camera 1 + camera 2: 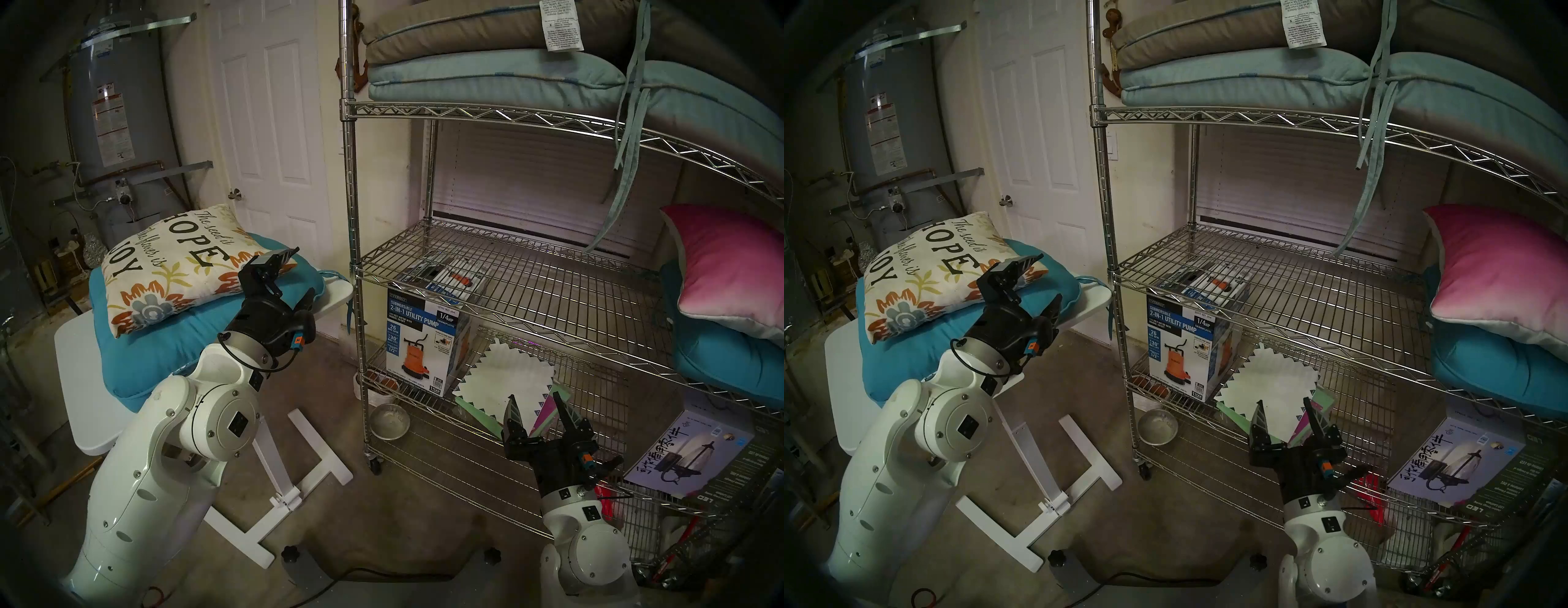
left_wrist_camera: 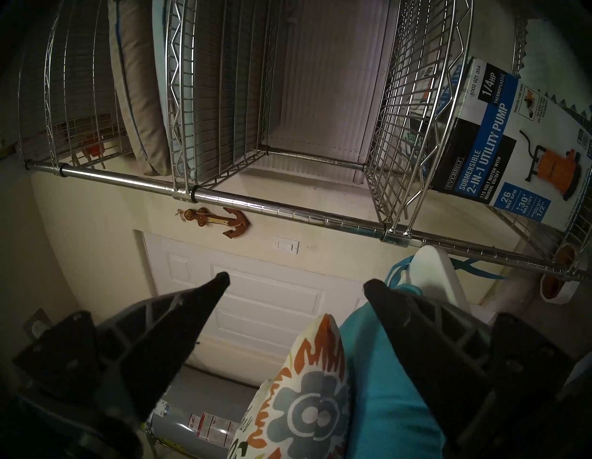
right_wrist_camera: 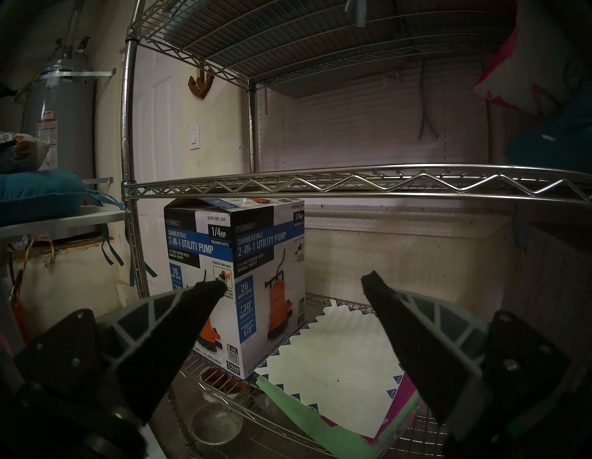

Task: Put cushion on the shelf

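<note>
The left gripper (image 1: 302,276) is seen open and empty at centre-left, beside the cushion (image 1: 178,263); the right gripper (image 1: 538,409) is spread wide, lower right, before the shelf (image 1: 530,288).

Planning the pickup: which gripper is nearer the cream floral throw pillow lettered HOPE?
Left. The left gripper stands open at the cream floral throw pillow's corner; the right gripper hangs open far off, before the chrome wire rack.
</note>
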`<state>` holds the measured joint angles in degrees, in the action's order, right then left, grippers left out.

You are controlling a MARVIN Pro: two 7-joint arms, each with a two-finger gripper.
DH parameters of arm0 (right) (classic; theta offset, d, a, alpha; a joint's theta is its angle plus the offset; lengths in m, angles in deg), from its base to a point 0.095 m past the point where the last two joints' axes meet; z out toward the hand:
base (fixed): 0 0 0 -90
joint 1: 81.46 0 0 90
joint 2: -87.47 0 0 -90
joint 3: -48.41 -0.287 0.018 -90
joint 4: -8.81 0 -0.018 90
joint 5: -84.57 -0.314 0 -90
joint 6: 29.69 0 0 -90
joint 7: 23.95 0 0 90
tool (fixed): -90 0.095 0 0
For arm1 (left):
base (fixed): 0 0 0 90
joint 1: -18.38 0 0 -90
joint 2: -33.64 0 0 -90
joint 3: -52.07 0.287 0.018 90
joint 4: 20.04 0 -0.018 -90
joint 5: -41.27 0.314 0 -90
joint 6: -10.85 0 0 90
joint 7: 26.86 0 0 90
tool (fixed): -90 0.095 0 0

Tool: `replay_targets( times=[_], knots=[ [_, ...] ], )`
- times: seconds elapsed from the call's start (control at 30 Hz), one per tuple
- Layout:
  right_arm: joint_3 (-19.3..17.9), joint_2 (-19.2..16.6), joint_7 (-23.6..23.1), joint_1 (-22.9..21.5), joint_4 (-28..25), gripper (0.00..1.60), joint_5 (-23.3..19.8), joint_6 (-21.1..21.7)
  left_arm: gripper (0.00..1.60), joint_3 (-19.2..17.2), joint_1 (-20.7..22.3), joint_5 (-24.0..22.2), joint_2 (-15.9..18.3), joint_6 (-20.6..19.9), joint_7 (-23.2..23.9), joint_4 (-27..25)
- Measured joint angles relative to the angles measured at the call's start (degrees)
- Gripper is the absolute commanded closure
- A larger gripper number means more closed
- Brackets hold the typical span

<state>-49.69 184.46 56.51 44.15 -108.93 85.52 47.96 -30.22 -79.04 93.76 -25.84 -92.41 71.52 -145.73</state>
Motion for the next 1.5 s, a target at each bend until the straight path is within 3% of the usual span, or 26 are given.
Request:
replay_targets(
  times=[0.3, 1.0, 1.5],
  knots=[
    [0.0, 0.0, 0.0, 0.0, 0.0, 0.00, 0.0, 0.0, 0.00, 0.2, 0.0, 1.1, 0.0, -0.8, 0.2, 0.0],
    [0.0, 0.1, 0.0, 0.0, 0.0, 0.00, 0.0, 0.0, 0.00, 3.3, 0.7, 16.6, 2.6, -11.3, 8.6, -1.4],
    [0.0, 0.1, 0.0, 0.0, 0.1, 0.00, 0.0, 0.0, 0.00, 1.7, 1.5, 21.4, 3.8, -14.1, 9.4, -1.4]
  ],
)
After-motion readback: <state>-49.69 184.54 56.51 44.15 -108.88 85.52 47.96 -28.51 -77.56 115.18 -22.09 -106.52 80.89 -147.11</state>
